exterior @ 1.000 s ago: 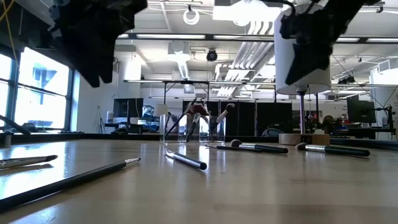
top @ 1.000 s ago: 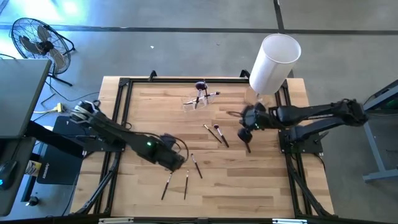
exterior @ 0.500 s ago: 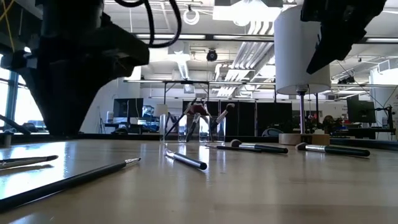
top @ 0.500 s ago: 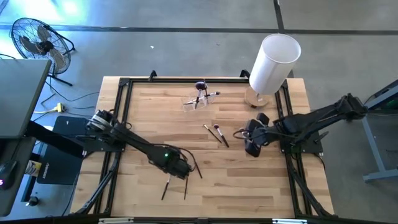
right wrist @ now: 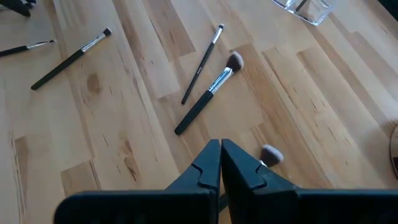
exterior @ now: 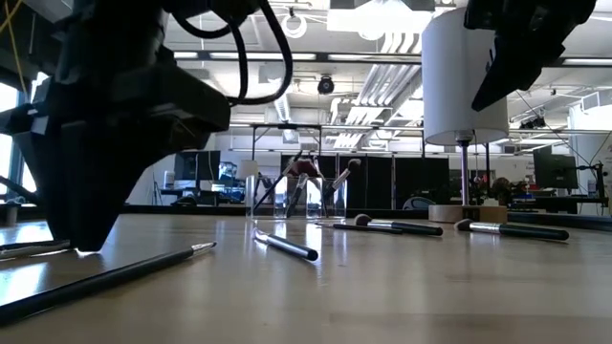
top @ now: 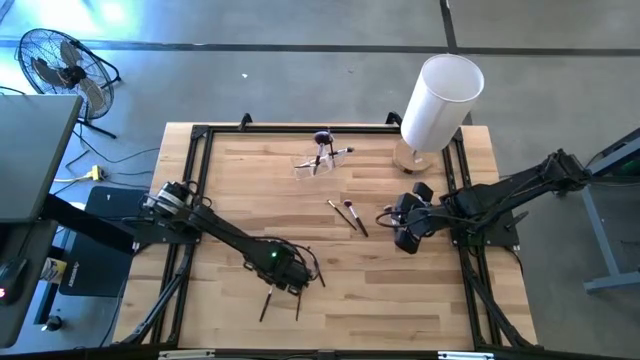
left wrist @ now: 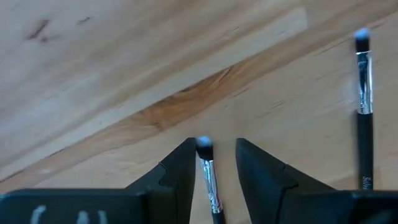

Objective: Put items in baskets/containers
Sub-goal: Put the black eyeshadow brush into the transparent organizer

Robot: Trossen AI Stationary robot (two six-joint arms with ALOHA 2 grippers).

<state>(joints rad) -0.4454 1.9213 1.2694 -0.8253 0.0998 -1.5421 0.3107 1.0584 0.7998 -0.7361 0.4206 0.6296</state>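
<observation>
Down at the near edge of the table [top: 420,300], our left gripper [left wrist: 214,167] sits low over a thin brush [left wrist: 208,177], its fingers [left wrist: 177,171] open and straddling the handle, one on each side and not yet touching it. We judge this the lining-up step before a pinch: the fingers flank the stick so that closing would catch it across its width. Another brush [left wrist: 362,106] lies just beside, and the high view shows a few more scattered around the left arm's wrist.

Further in, near the middle of the table, two brushes [right wrist: 208,93] lie side by side. Our right gripper [right wrist: 221,163] hovers near them toward the right side, fingers closed with nothing between them; a fluffy brush tip [right wrist: 271,154] shows just beside one finger, on the table as far as we can tell. This arm seems to be waiting.

Farthest back, the clear holder [top: 318,162] stands near the far edge with several brushes already leaning in it, well apart from both grippers. The tall white cylinder [top: 440,100] stands at the far right corner.
</observation>
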